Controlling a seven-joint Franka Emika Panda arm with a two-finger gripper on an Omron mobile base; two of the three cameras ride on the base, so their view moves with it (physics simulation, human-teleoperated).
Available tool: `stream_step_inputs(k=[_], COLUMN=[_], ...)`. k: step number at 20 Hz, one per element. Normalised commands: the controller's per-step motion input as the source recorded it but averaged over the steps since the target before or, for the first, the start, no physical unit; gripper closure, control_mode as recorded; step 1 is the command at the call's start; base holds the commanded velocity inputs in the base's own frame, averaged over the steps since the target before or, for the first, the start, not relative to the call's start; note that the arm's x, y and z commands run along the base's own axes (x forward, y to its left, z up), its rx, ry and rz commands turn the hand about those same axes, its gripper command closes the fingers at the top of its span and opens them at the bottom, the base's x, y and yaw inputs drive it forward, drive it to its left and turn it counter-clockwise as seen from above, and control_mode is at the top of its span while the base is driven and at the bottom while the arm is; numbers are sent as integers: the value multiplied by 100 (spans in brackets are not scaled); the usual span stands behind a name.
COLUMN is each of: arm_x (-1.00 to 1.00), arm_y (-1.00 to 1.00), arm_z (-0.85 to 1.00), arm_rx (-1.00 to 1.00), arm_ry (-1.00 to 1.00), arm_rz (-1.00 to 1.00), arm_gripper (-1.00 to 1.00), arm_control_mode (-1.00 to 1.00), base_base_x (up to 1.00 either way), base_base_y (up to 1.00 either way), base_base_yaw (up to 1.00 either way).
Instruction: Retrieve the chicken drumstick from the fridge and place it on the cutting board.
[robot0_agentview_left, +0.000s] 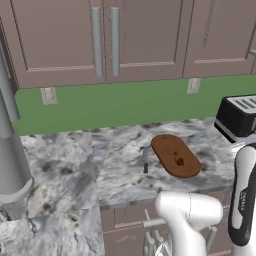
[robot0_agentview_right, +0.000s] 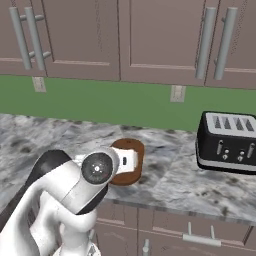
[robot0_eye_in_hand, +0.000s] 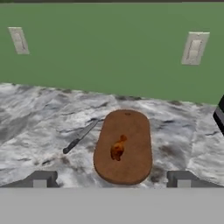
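Drumstick meat, the chicken drumstick (robot0_eye_in_hand: 117, 148), lies on the middle of the cutting board (robot0_eye_in_hand: 131, 164), which rests flat on the marbled worktop (robot0_eye_in_hand: 39, 113). Beside the board's left edge lies a knife (robot0_eye_in_hand: 79, 136). The end effector (robot0_eye_in_hand: 111, 180) hovers open and empty, fingers (robot0_eye_in_hand: 40, 180) spread wide, short of the board.

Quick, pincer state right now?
Pincer: open, holding nothing; chicken drumstick lies on the cutting board.
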Motion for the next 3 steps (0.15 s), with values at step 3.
stream_step_inputs(k=[3], arm_x=[-100], arm_y=[100], arm_z=[31], arm_rx=[-57], arm_ry=[-43], arm_rz=[7], arm_gripper=[-100], arm_control_mode=[-100], base_base_x=[0], base_base_y=[0], base_base_yaw=[0])
